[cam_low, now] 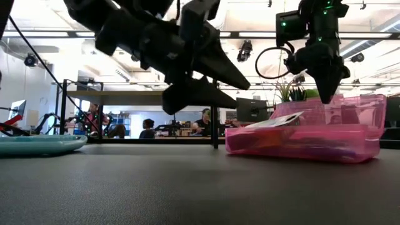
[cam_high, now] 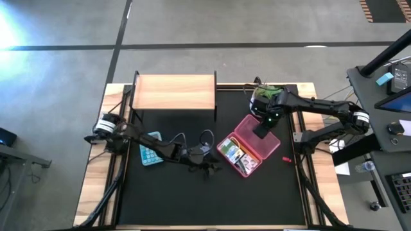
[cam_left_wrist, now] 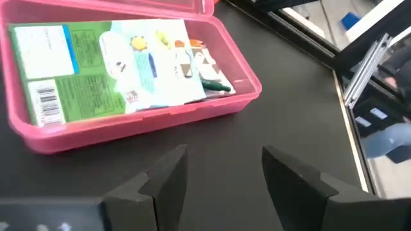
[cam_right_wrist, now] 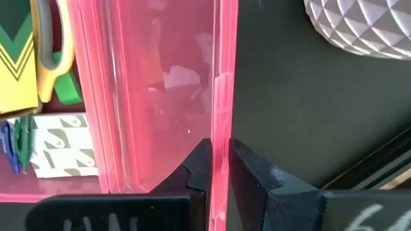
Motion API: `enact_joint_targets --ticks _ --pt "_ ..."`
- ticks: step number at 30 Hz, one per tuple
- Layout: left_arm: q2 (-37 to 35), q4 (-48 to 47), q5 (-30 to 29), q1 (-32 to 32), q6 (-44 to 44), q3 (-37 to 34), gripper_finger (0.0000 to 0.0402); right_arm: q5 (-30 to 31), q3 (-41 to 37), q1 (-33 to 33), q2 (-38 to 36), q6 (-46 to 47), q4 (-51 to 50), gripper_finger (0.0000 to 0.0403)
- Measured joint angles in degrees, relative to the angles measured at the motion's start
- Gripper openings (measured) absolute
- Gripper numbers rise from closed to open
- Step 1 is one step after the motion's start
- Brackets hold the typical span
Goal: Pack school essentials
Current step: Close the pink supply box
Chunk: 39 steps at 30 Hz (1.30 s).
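A pink translucent pencil case (cam_high: 247, 147) lies open on the black mat, its tray (cam_left_wrist: 138, 122) toward the near left and its lid (cam_high: 262, 138) toward the far right. The tray holds a green-and-white stationery pack (cam_left_wrist: 103, 67). Yellow-handled scissors (cam_right_wrist: 46, 45) and blue and green pens (cam_right_wrist: 16, 147) also show inside. My right gripper (cam_right_wrist: 221, 168) is shut on the lid's outer rim. My left gripper (cam_left_wrist: 221, 170) hovers open above the mat just left of the tray (cam_high: 205, 158), touching nothing. My right gripper pinches the lid's long outer rim (cam_right_wrist: 220, 138) between its two fingers, one finger (cam_right_wrist: 198, 167) on the lid's inner side and the other (cam_right_wrist: 252, 172) outside. It comes from above, pointing down (cam_low: 326, 87). The case rests on the mat.
A wooden riser (cam_high: 173, 92) stands at the far edge. A potted plant (cam_high: 266, 93) in a white faceted pot (cam_right_wrist: 359, 25) sits just beyond the lid. A teal calculator (cam_high: 151, 151) lies left; a small red item (cam_high: 287, 159) lies right of the case. People sit in the room behind.
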Motion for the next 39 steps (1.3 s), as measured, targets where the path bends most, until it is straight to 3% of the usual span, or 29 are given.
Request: enact_joint_targets --ticks 9,26,34,39 --pt "5.39 3.82 -0.24 2.83 7.00 5.41 0.0183 0.01 -0.02 0.27 0.00 2.12 1.84 0.0038" --pt "9.11 1.80 -3.18 5.09 7.58 5.67 0.0183 0.03 -0.04 0.27 0.00 2.56 2.38 0.0044" --pt "9.07 0.54 -3.32 5.30 8.54 5.67 0.0183 0.03 -0.01 0.25 0.00 3.42 2.09 0.0121" --pt "9.07 0.35 -3.52 5.32 8.54 5.67 0.0183 1.29 3.60 0.25 -0.11 2.93 -3.68 0.0168"
